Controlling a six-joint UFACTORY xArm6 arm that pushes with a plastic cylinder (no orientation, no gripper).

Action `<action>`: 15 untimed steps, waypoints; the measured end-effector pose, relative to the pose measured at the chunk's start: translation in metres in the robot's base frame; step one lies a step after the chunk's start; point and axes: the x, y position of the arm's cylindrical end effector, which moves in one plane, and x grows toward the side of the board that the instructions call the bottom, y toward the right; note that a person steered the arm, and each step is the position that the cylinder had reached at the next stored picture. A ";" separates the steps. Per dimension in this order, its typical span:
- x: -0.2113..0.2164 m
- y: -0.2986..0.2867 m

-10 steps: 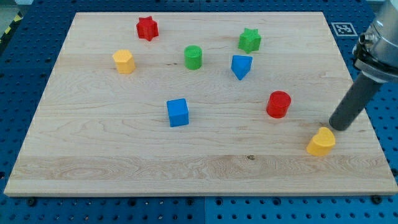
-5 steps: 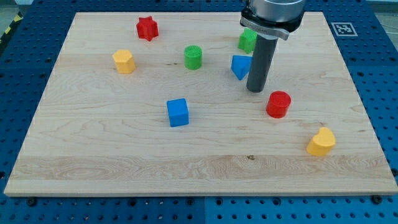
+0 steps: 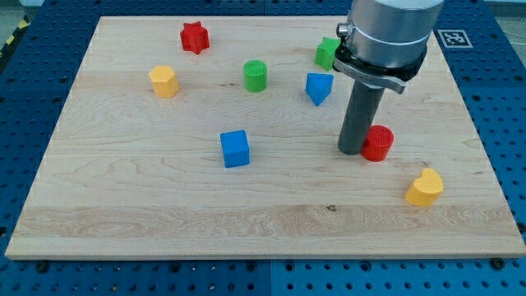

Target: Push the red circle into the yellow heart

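The red circle lies right of the board's middle. My tip stands right against its left side, touching or nearly touching it. The yellow heart lies below and to the right of the red circle, near the board's right edge, a short gap from it. The rod and the arm's body hide part of the green star at the view's top.
A blue triangular block sits just above and left of my tip. A blue cube, a green cylinder, a yellow block and a red star lie to the left. The wooden board's right edge is near.
My tip swung from beside the yellow heart to just below the blue triangle, then to the red circle's left side. The red circle has shifted a little to the right and down.
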 end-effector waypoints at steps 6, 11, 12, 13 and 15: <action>-0.022 0.008; 0.023 0.045; 0.023 0.045; 0.039 0.045; 0.055 0.046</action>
